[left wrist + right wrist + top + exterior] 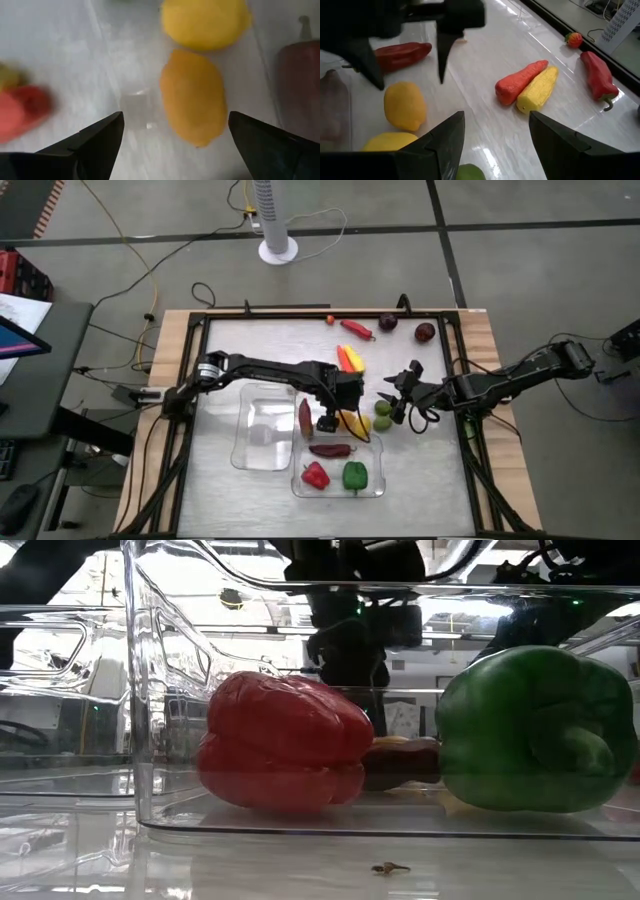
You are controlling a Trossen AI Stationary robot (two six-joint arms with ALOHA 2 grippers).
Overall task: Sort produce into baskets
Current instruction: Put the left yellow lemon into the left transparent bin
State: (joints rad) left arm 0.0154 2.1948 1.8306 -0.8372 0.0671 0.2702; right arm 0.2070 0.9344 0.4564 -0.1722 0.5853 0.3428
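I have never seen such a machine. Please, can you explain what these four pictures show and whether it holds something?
It is a robot with two dark arms at a table. Each arm ends in a two-finger tool.

One picture looks down from above. One looks level from the table top, through a clear tub. The other two come from cameras on the wrists.

The left tool hangs open over two lemons, holding nothing. The right tool waits beside it, fingers apart, also empty.

Toy produce lies on the table: an orange and a yellow piece, a red chilli. The tub holds a red pepper and a green pepper.
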